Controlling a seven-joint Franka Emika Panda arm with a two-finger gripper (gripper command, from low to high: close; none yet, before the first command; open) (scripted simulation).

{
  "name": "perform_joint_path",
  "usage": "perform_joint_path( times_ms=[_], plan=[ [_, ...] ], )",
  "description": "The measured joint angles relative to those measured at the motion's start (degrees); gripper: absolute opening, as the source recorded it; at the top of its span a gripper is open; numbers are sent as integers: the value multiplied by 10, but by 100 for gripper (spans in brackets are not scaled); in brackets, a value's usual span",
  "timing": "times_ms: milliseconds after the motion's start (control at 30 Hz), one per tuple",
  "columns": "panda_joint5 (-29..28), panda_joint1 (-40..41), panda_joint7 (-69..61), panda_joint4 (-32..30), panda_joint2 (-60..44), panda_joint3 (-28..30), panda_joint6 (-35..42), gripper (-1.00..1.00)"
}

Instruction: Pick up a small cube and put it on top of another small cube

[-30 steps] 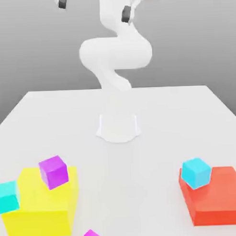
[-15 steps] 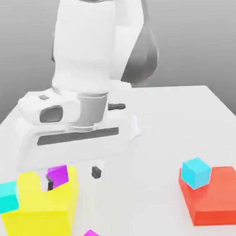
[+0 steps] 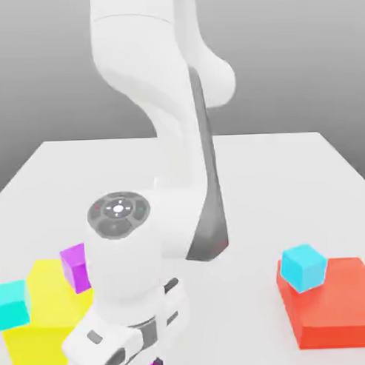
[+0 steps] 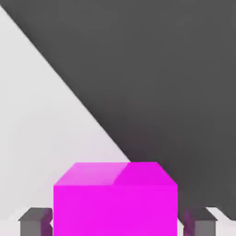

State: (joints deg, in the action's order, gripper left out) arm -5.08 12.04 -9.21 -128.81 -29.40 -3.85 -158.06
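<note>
Magenta cube (image 4: 115,203) sits between your open gripper (image 4: 115,223) fingers at the white table (image 3: 289,182) front edge; open space behind.

A plain white surface (image 3: 289,174) spreads across the lower part of the exterior view, matte and unmarked, its far edge running level across the picture and its side edges slanting outward toward the near corners. Behind that far edge stands a bare grey backdrop (image 3: 299,55), paler toward the top and darker just above the surface. Light is soft and even, casting only faint shadows. In the hand view the surface (image 4: 37,120) meets a dark grey ground (image 4: 161,69) along a slanting edge.
</note>
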Motion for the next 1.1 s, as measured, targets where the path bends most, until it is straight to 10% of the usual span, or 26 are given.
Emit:
perform_joint_path(
  times_ms=[833, 1033, 1067, 1100],
  plan=[
    [110, -214, 75, -224, 398, -163, 170, -100],
    [69, -213, 114, -250, 325, -177, 73, -100],
    [63, -212, 118, -252, 313, -177, 59, 100],
    [63, -211, 118, -252, 313, -177, 59, 100]
  ],
)
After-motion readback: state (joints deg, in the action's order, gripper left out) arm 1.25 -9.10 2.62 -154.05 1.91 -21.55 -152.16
